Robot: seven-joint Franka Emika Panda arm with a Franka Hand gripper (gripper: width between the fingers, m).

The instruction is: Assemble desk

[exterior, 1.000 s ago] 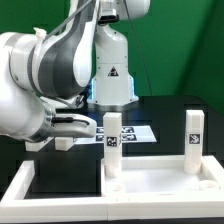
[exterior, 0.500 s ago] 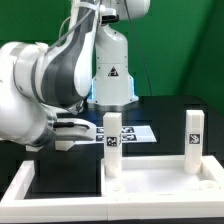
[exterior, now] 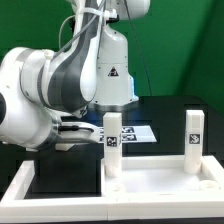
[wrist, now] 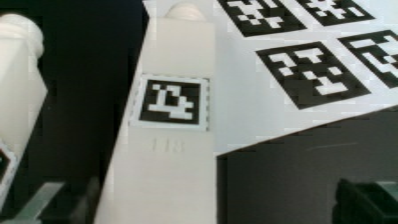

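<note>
Hand [wrist: 199, 200], spread wide, is facing the leg [exterior: 113, 148] lying flat on the black table; I think it should be centring on the leg's flat sides before closing, not tilting it.

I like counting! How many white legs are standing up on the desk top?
2. One leg stands on the tabletop near the exterior view's middle, the other leg at its right. The arm may hide more.
</note>
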